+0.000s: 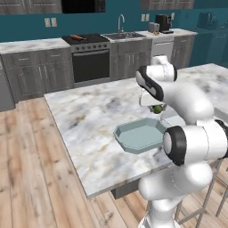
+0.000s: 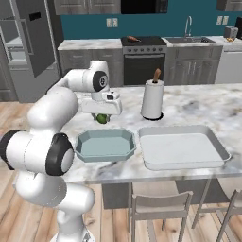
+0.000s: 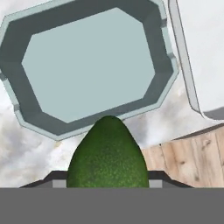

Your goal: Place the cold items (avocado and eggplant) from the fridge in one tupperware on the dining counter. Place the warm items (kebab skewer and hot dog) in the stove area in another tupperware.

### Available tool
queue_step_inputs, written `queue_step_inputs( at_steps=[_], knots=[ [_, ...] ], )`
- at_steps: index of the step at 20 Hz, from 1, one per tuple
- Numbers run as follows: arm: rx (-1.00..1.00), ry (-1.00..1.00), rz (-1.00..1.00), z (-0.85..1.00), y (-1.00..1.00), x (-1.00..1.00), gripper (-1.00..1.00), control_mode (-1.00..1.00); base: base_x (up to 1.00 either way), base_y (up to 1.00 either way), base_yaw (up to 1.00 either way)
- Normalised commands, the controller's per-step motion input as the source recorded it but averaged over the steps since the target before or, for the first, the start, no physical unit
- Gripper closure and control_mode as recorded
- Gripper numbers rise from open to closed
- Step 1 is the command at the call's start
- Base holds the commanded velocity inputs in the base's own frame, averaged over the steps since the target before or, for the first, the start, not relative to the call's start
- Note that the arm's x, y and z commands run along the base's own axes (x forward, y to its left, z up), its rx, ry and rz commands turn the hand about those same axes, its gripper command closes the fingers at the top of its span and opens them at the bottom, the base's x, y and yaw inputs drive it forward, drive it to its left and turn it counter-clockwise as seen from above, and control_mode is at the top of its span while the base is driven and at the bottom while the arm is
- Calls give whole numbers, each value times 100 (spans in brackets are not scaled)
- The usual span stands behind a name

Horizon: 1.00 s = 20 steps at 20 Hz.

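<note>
You had the gripper (image 2: 102,115) pinching the avocado (image 3: 107,154), held above the counter just beside the octagonal tupperware (image 3: 164,78). Next, I judged, you needed to centre it over the tub, then release.

— Where is the avocado (image 3: 108,153)?

— It sits pinched between the gripper's (image 3: 108,183) two dark fingertips, a dark green, pebbled fruit with its narrow end pointing away from the hand. It hangs in the air above the dining counter (image 1: 89,120), over the near rim of the octagonal tupperware (image 3: 87,61).

— And that tupperware?

— A shallow, pale blue-grey dish with eight sides, lying flat and open on the marble counter near its front edge. Just beside it is a second tupperware (image 2: 182,146), a white rectangular tray, also lying flat.

— Anything at the stove?

— A small reddish item (image 2: 133,38) lies on the cooktop, too small to identify.
</note>
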Motion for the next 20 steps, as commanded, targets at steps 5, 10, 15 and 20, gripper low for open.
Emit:
queue_step_inputs(
  at_steps=[5, 10, 15, 20],
  knots=[
    [-2, 4, 9, -46, -17, 25, 100, -100, 0, 0, 0],
    [0, 2, 3, -65, -16, 56, 100, -100, 0, 0, 0],
    [0, 4, 2, -42, -9, 40, 100, -100, 0, 0, 0],
    [0, 1, 4, -47, -6, 40, 100, -100, 0, 0, 0]
  ],
)
